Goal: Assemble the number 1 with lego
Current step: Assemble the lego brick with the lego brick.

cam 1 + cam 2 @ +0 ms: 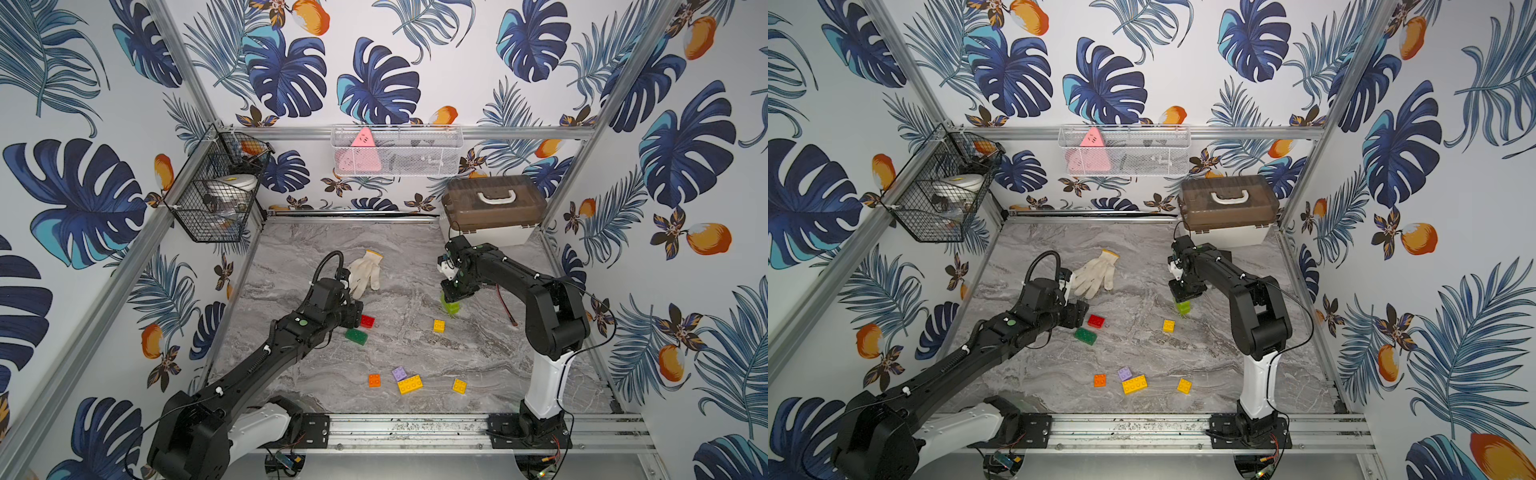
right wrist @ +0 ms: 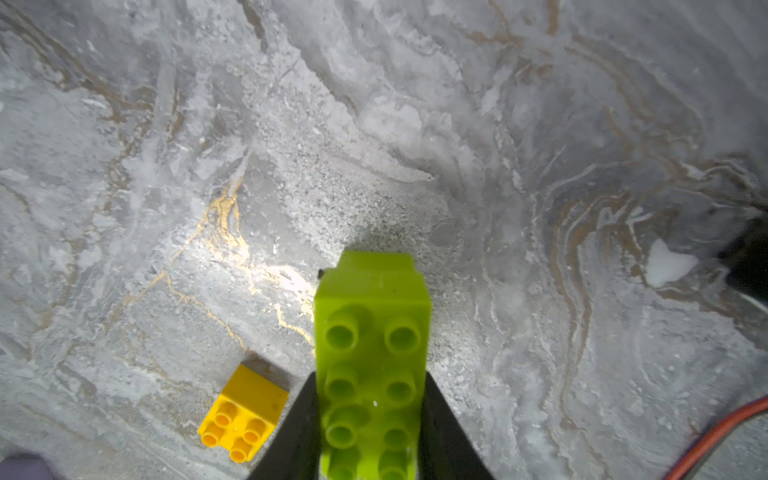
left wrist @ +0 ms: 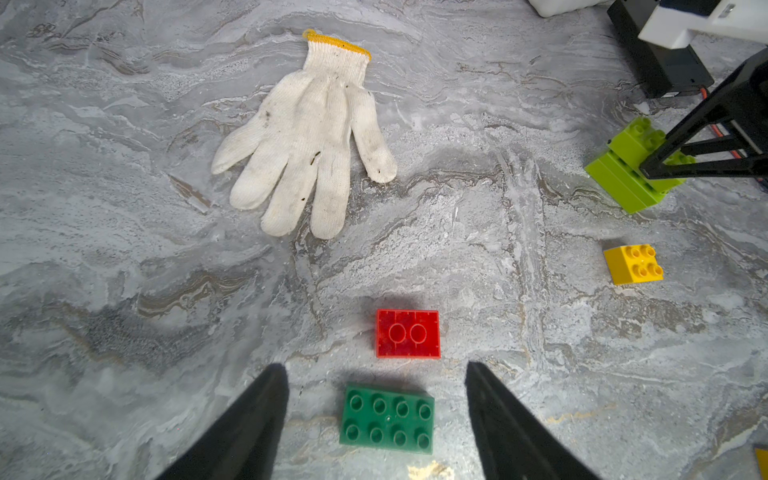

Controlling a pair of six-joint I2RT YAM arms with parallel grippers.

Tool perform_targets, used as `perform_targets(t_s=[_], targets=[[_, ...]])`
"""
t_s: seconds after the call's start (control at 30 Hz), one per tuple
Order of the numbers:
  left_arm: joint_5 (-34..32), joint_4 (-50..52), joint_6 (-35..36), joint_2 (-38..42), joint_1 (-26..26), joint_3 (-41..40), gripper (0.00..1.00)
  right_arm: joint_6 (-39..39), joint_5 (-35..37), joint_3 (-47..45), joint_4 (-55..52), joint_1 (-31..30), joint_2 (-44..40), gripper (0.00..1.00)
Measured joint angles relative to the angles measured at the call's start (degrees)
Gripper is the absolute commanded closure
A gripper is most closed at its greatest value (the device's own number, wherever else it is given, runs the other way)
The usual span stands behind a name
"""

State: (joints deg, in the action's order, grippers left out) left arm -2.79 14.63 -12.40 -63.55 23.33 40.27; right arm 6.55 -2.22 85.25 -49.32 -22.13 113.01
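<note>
- Lego pieces [image 1: 410, 384] are lying loose on the desk [image 3: 124, 270], all on the robot's side of the white glove [image 3: 307, 133]; nothing is reading as a 1 yet.
- Left pincer [image 3: 375, 366] is hovering open over the dark green brick [image 3: 387, 419]. The brick is sitting studs-up between the two fingers, touching neither, on the robot's side of the glove.
- That brick's long axis is running from finger to finger, so the jaws would be closing on its short ends. The gap is clearing that length on both sides.
- A red brick [image 3: 408, 333] is lying underside-up between the dark green brick and the glove, apart from both.
- Right pincer [image 2: 369, 376] is gripping the lime green stack [image 2: 372, 316] by its long sides, with the stack's long axis pointing forward out of the jaws. It is well apart from the glove, toward the right arm's side; I cannot tell whether it is touching the desk.
- By my judgement, the left arm is sitting far nearer the dark green brick, so a straight descent and a close is looking like its move.
</note>
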Motion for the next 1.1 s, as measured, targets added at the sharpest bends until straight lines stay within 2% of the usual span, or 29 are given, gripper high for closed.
perform_targets(t_s=[0.53,1.1], targets=[[0.0,0.15,0.0,-0.13,0.15,0.0,0.27,-1.01,0.26,-1.62,-1.29,-0.07,-3.08,0.8],[0.0,0.37,0.0,-0.11,0.15,0.0,0.27,-1.4,-0.04,-1.86,-0.68,-0.07,-0.96,0.81]])
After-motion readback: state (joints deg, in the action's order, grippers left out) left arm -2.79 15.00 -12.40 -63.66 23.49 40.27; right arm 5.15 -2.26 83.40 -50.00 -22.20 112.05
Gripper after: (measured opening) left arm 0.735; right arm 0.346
